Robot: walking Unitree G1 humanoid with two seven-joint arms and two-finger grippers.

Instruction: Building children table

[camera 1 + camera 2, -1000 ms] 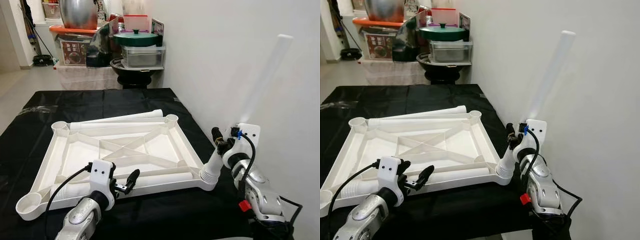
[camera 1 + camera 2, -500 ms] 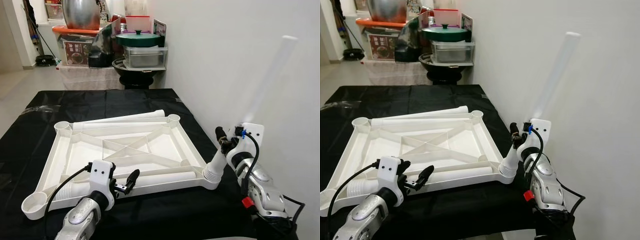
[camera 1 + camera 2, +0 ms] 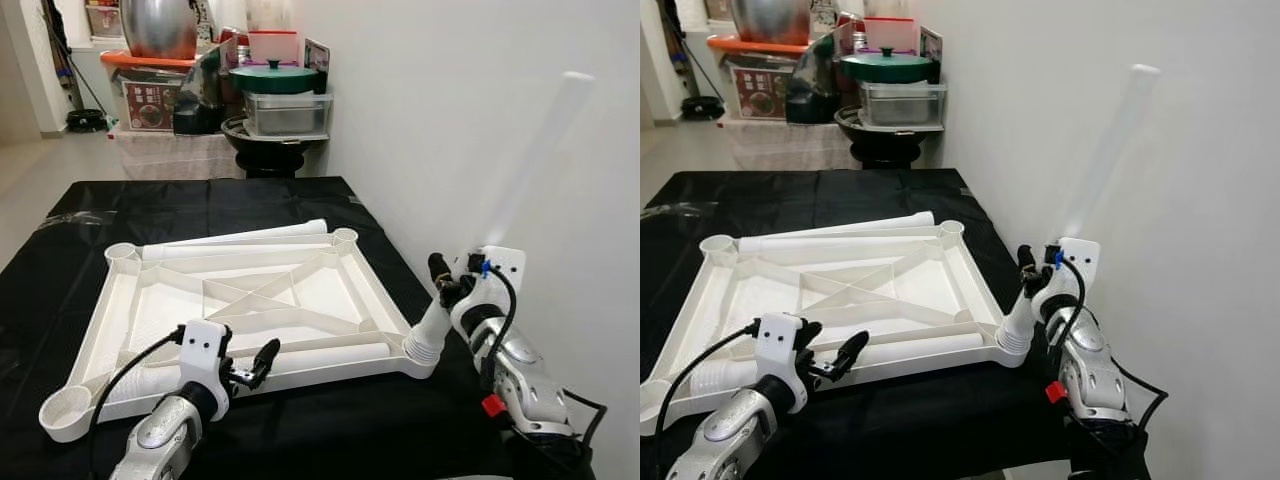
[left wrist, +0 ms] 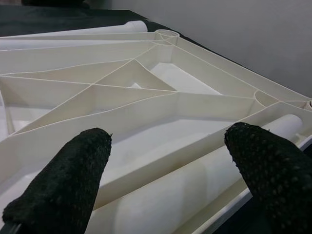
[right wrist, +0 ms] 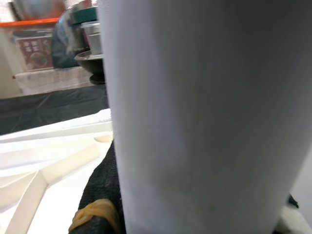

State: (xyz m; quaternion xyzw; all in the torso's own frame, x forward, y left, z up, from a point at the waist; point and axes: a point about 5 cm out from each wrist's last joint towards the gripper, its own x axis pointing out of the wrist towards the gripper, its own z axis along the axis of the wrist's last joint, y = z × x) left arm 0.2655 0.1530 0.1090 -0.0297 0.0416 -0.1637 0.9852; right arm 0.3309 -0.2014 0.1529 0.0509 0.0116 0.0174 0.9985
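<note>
One leg, head views: right end effector (image 3: pixel 442 280) is closed on a white table leg (image 3: pixel 520 165) low on its shaft; the leg stands tilted, its ribbed foot seated at the near right corner socket (image 3: pixel 420 350) of the upturned white tabletop (image 3: pixel 240 300), which lies on the black-covered table (image 3: pixel 200 205).
Spare legs, head views: two legs lie along the far rim (image 3: pixel 240 238); another lies along the near rim (image 3: pixel 330 352).
Left end effector, head views: left end effector (image 3: pixel 255 365) hovers just over the near rim, holding nothing.
Left wrist view: black fingertips (image 4: pixel 73 170) are spread wide, with the near-rim leg (image 4: pixel 204 180) lying between and below them; no contact visible.
Right wrist view: the gripped leg (image 5: pixel 195 117) fills the front, one black finger (image 5: pixel 105 195) pressed against it; tabletop ribs (image 5: pixel 39 165) lie beyond.
Step in hand (judgement): seating this leg in its socket.
Doing it well (judgement): bring the leg upright before pressing down, since a tilted shaft may bind; keep the grip low; the left end effector could press on the rim so the tabletop does not slide.
</note>
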